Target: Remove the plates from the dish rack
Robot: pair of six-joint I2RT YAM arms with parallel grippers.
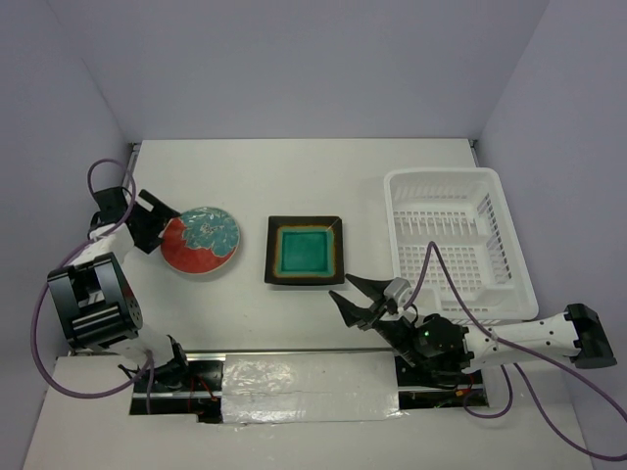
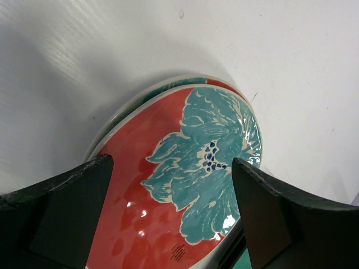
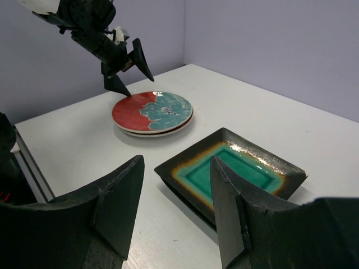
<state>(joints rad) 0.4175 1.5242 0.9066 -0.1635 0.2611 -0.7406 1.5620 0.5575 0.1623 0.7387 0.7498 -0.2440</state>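
Round plate [image 2: 185, 185] bears small dark print [image 2: 178, 253], unreadable

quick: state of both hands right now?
Left hand: open, empty, at the rim of the round red-and-teal floral plate.
Right hand: open, empty, near the square black-rimmed teal plate.

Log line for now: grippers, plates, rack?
left gripper open over stacked red-and-teal round plates | right gripper open, empty, beside black-rimmed teal square plate | white plastic dish rack: no plates visible
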